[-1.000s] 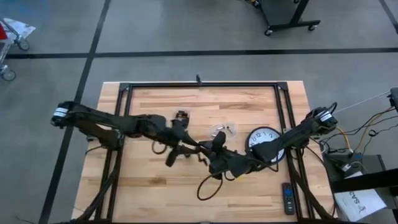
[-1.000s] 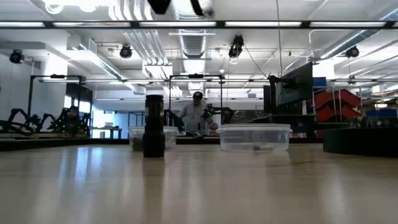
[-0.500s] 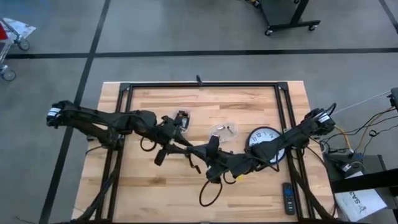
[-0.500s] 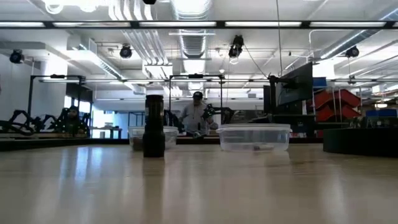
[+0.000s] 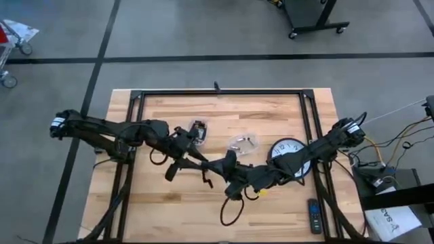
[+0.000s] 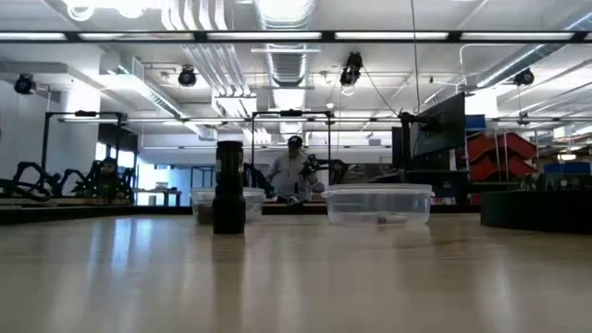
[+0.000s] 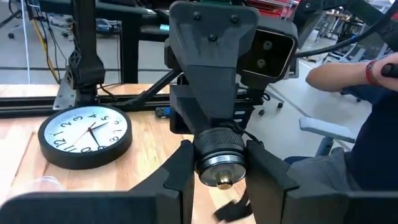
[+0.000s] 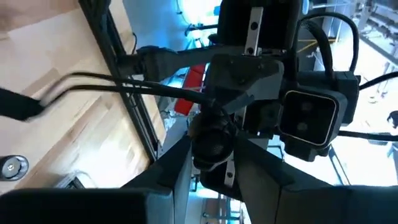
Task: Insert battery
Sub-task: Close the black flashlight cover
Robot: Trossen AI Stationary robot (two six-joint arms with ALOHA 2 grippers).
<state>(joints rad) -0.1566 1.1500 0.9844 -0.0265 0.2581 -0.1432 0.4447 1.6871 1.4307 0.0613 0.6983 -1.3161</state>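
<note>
A black cylinder (image 5: 211, 167) with a knurled ring is held in the air over the middle of the table. My left gripper (image 5: 202, 163) and my right gripper (image 5: 222, 168) meet there tip to tip. In the left wrist view the cylinder (image 7: 219, 163) shows a silver end with a brass centre, and the right gripper stands straight behind it. In the right wrist view a dark round end (image 8: 211, 146) sits between my right fingers. Whether this is one piece or two I cannot tell. No battery can be made out. My left gripper pinches the cylinder at its knurled ring (image 7: 219, 144), one finger on each side of it. The silver end faces back toward the wrist, and the cylinder is clear of the table. My right gripper pinches a dark round part (image 8: 210, 134) between its two fingers. It comes from the table's right side, opposite my left gripper. The part is clear of the table.
A wall clock (image 5: 288, 152) lies face up on the right. A clear container (image 5: 244, 142) and a small black item (image 5: 198, 129) lie beyond the grippers. A remote (image 5: 313, 215) lies near the front right corner. A person's arm (image 7: 348, 68) shows beyond the table.
Both grippers have shifted a little toward the table's left edge, staying tip to tip on the cylinder. In the low view, the dark shapes at the top edge have gone out of the picture.
</note>
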